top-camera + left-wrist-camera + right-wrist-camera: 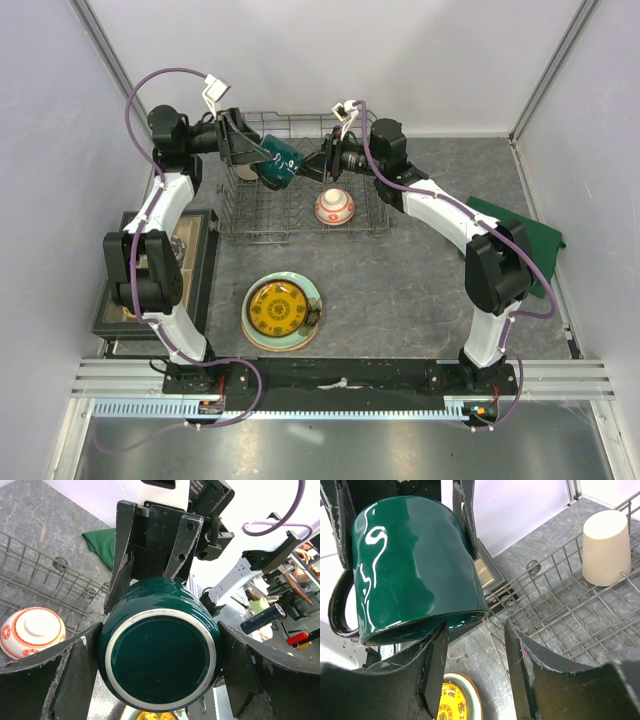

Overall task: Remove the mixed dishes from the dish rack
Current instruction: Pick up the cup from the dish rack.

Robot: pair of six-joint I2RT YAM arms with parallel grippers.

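Clamping the glossy dark green ceramic mug (160,665) sideways in the left gripper (160,635), above the grey wire dish rack (300,236). Holding the right gripper (476,630) part-open beside its rim, gripping nothing. Risking a drop if releasing the left too early. Catching the tall beige cup (606,547), upturned in the rack, from the right wrist, not the left.

The left arm (165,215) and right arm (450,215) stretched over the dish rack (280,215), wrists turned to face each other above its rear half. The left gripper (270,160) clamped the dark green mug (285,165) by its sides in mid-air above the rack. The right gripper (312,168) hung with jaws parted just beside the mug's rim.
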